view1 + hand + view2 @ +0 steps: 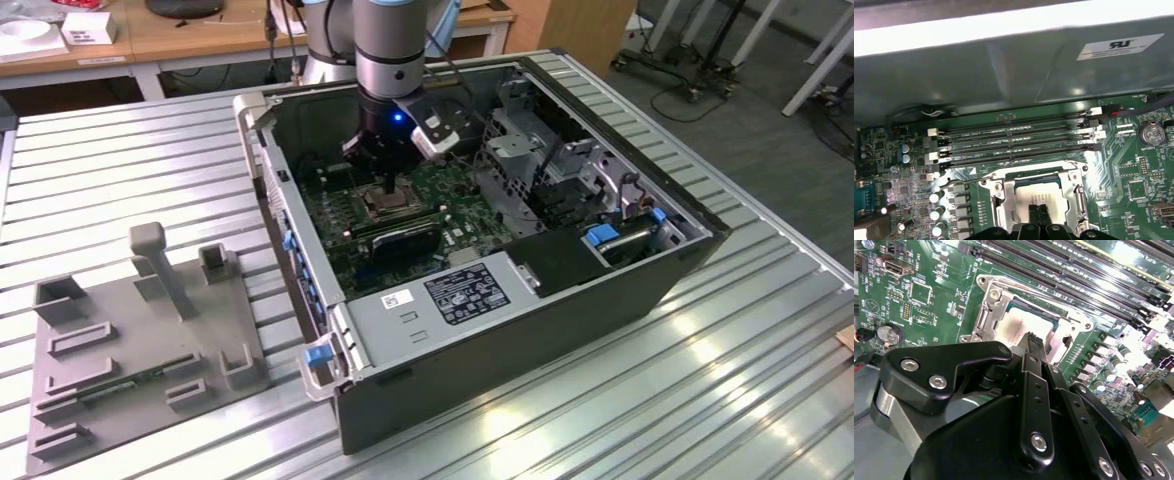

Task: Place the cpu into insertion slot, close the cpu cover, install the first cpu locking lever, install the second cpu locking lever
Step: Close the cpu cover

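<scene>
The cpu [1036,192] lies flat in the insertion slot [380,207] on the green motherboard, its dull silver top [1016,325] showing. The cpu cover [1004,202] is down around it, and its silvery frame [988,315] borders the chip. My gripper [388,186] reaches down into the open computer case, right over the socket. Both wrist views show its two black fingers pressed together with nothing between them, the tips [1040,211] at or just above the chip's top [1033,338]. A thin wire lever [961,175] runs along the socket's edge beside the memory slots.
Long black memory slots [1019,142] run beside the socket, with the case wall behind them. A coin battery [1150,133] sits on the board. The drive cage [534,160] stands on the exterior view's right of the socket. A grey fixture plate [134,340] lies on the slatted table [747,380].
</scene>
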Controlling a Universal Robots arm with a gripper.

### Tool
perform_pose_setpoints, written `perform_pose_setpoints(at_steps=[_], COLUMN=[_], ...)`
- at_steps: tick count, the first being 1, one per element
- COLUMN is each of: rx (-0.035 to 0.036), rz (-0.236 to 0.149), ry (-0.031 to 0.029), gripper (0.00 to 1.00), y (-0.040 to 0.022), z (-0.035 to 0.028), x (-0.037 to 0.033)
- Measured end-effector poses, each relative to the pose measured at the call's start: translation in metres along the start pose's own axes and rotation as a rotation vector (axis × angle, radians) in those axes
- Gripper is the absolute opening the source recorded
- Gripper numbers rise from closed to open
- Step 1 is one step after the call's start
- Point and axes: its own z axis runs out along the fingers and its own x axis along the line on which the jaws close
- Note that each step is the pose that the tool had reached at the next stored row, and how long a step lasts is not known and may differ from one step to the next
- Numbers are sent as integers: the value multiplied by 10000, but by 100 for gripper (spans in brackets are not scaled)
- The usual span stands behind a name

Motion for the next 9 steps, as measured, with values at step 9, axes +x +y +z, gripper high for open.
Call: perform_pose_setpoints(at_steps=[9], rx=[-4], rz=[-2], ry=[-30], gripper=[11], y=[-13], z=[-6], x=[92])
